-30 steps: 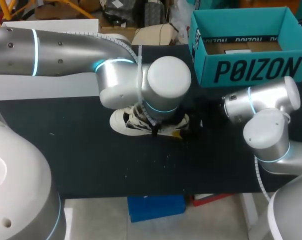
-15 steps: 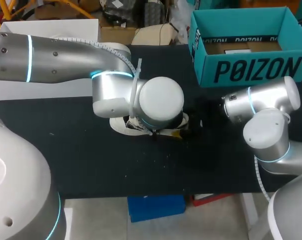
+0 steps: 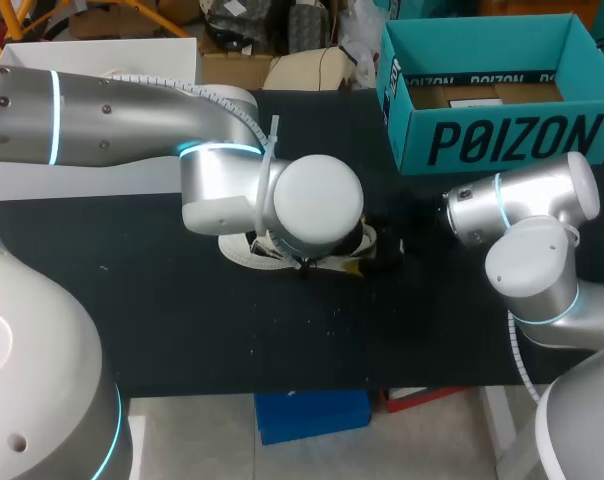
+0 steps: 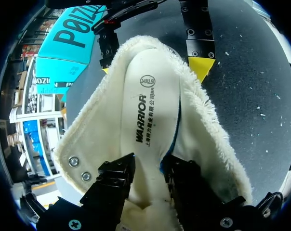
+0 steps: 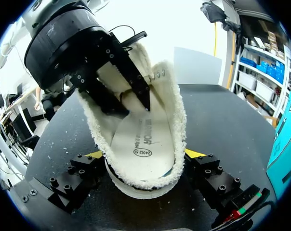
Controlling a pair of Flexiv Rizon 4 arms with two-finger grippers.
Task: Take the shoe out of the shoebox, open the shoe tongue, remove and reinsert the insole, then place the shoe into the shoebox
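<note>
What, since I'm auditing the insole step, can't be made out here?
Head view: shoe mostly hidden under left arm.
Left wrist view: whether left gripper actually grips the insole; its own body blocks that.
Head view: shoebox floor, cut by its near wall.

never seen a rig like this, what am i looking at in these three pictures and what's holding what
It is a two-armed robot at a black table. The wide picture looks down from above and behind the robot. Each round one comes from a camera on an arm's wrist. A teal shoebox stands at the table's far right. A fleece-lined shoe sits in the middle. The right claw grips the shoe from both sides. The left claw is inside it and seems to pinch the insole.
</note>
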